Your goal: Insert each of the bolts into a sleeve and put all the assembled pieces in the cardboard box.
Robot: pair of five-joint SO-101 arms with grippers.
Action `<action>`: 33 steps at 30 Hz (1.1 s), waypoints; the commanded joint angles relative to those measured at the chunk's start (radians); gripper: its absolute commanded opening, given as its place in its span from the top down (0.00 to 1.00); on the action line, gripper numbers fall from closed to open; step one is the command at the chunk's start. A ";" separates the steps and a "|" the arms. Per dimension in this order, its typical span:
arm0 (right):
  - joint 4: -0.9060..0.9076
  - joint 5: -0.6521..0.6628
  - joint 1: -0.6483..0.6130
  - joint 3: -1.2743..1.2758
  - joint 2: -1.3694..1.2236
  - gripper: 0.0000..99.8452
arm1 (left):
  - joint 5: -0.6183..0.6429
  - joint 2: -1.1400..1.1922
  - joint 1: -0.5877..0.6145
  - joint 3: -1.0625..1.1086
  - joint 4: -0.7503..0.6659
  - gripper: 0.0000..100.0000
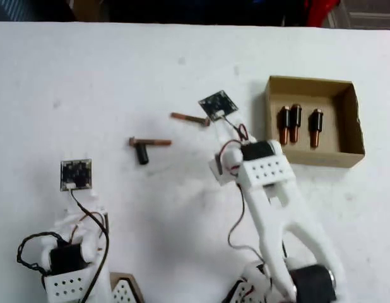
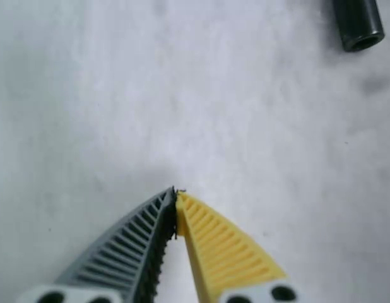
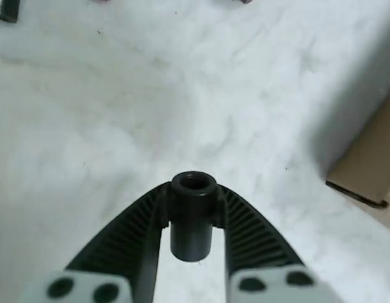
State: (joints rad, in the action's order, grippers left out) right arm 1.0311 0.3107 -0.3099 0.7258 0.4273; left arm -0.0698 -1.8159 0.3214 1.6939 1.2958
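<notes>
Cardboard box (image 1: 308, 84) at right side of desk (image 1: 119, 69), three assembled pieces (image 1: 296, 124) side by side inside. Right claw (image 3: 192, 192) near box corner – clamped on black sleeve (image 3: 191, 221), bore end facing outward. Left claw (image 2: 176, 197) closed, nothing between tips. First bolt (image 1: 154, 142) mid-desk, loose sleeve (image 1: 142, 153) touching it – well apart from left claw. Second bolt (image 1: 190, 118) lies nearer right arm.
</notes>
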 commanded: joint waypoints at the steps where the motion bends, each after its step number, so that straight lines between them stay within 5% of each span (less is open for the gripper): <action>1: -0.048 0.012 0.010 0.049 0.128 0.98 | -0.012 -0.010 0.004 -0.002 -0.035 0.98; 12: -0.196 0.012 0.016 0.229 0.223 0.98 | -0.014 -0.010 0.005 -0.002 -0.135 0.98; 19: -0.328 0.012 0.016 0.325 0.229 0.98 | -0.293 -0.010 0.004 -0.002 -0.117 0.98; 33: -0.349 0.012 0.016 0.342 0.222 0.98 | -0.295 -0.005 -0.044 -0.242 0.014 0.98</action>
State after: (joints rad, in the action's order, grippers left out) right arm 0.7027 0.3153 -0.3038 1.0725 0.6222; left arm -0.3598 -1.8144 0.3230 1.5635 1.2451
